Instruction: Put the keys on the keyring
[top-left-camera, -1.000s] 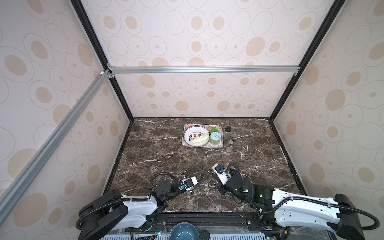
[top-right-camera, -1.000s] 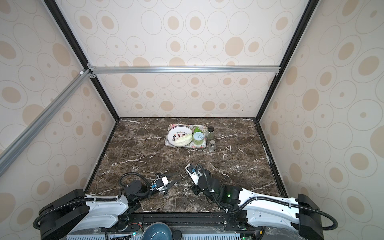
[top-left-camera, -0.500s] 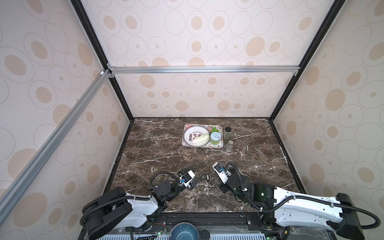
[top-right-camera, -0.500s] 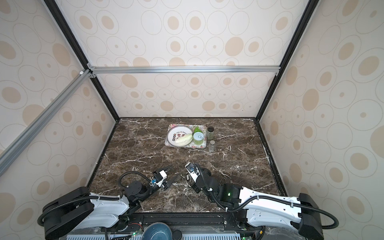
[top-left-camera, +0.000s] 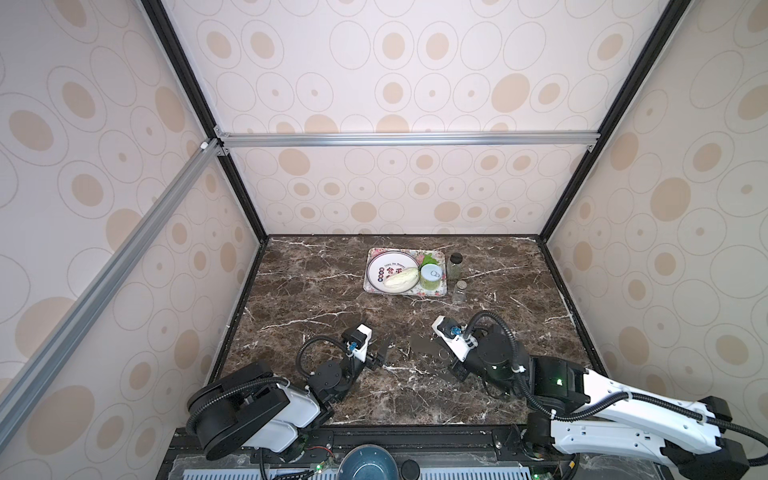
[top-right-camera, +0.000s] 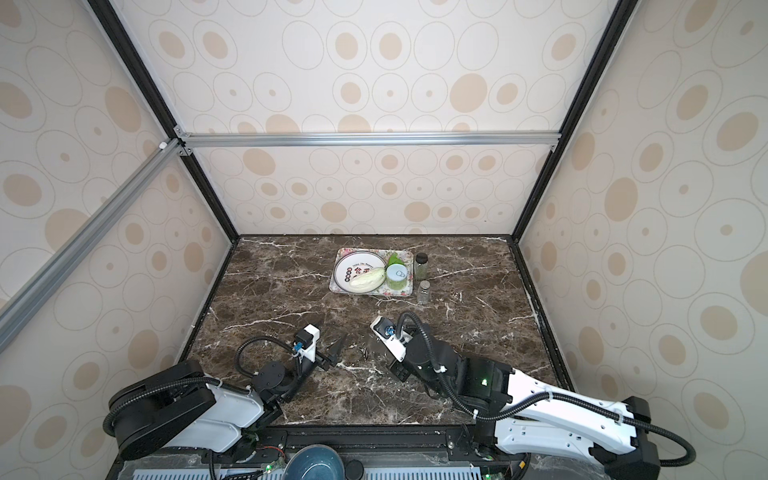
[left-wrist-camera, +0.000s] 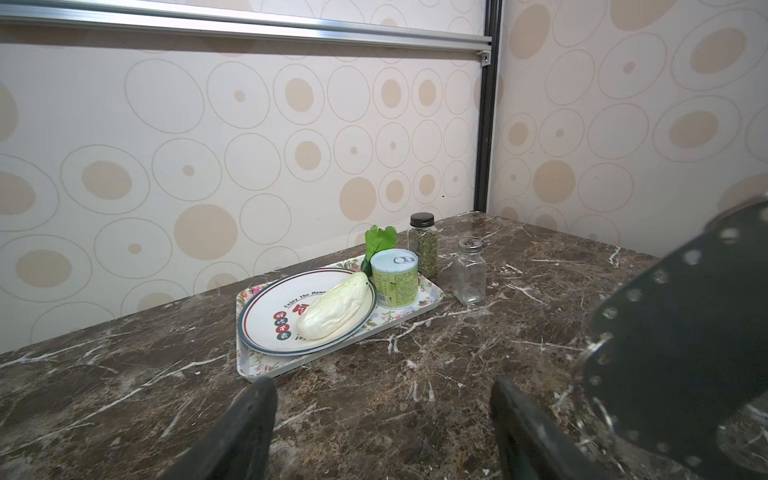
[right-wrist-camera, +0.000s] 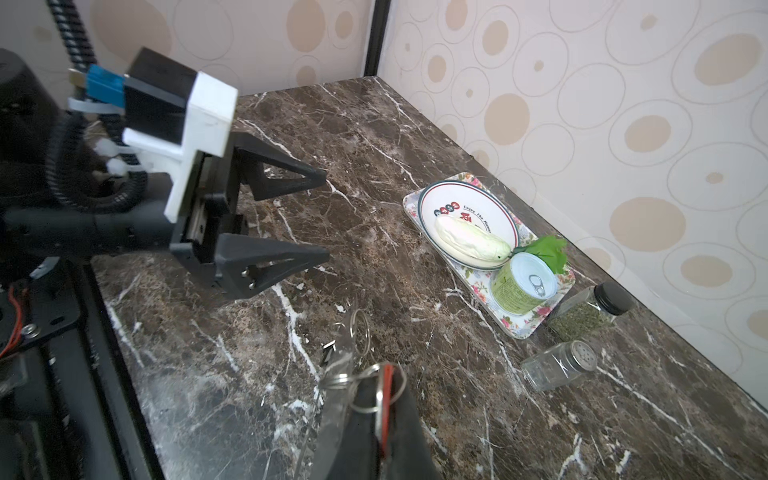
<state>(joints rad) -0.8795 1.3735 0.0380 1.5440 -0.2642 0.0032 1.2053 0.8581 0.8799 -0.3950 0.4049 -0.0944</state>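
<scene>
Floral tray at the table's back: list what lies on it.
On the floral rectangular tray: a round white printed plate bearing a pale cabbage-like vegetable, a green pull-tab can, a green leaf partly hidden behind the can. The vegetable covers part of the plate's print.

Lab test booth: wallpapered panels (top-left-camera: 415, 62), aluminium rails (top-left-camera: 407, 139).

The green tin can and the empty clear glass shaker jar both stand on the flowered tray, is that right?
Not quite. The green tin can stands on the flowered tray, but the empty clear glass shaker jar stands beside it on the brown marble tabletop, as the left wrist view shows.
</scene>
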